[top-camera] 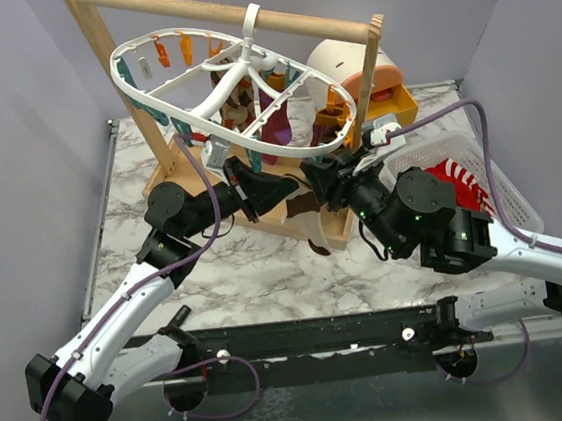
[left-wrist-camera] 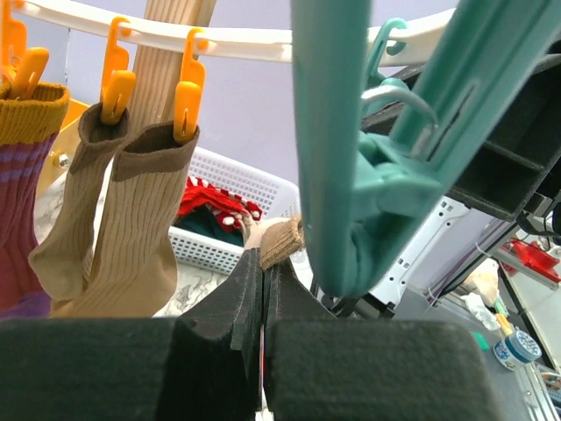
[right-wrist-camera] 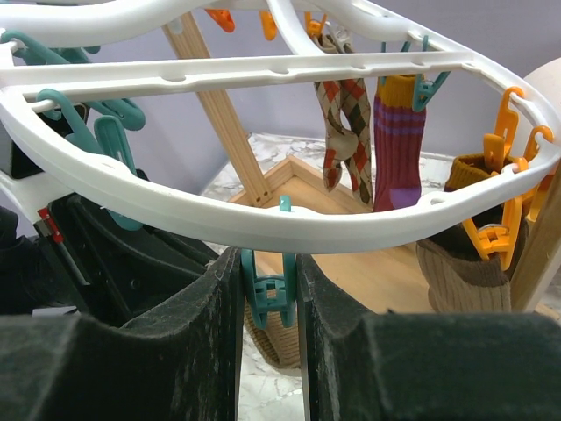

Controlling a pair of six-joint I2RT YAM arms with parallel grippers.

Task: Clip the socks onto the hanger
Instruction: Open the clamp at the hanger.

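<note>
**A:** Left hand status?

**B:** My left gripper (left-wrist-camera: 263,263) is fully closed, pinching the cuff of a tan sock (left-wrist-camera: 282,241). The cuff pokes out past my fingertips.

**A:** Right?

**B:** My right gripper (right-wrist-camera: 269,259) is at a narrow gap, with a pad against each side of a teal clip (right-wrist-camera: 267,294). The clip hangs from the near rim of the hanger (right-wrist-camera: 351,232). Can't tell whether the clip's mouth is open.

**A:** Sock versus clip?

**B:** The wrist view shows the sock top just below the clip. Can't tell if they touch.

**A:** Where's the hanger?

**B:** Hooked over the top bar of the wooden rack (top-camera: 169,7). Both my arms reach in under the ring.

**A:** What's clipped on it?

**B:** An argyle sock (right-wrist-camera: 346,123) and a purple sock (right-wrist-camera: 399,140) with a mustard cuff hang side by side on the far side. Two brown-cuffed socks (left-wrist-camera: 131,254) hang on orange clips.

**A:** Anything loose?

**B:** A dotted sock (left-wrist-camera: 215,200), red and white, lies in the white basket (left-wrist-camera: 203,253) on my right, beside the rack.
</note>
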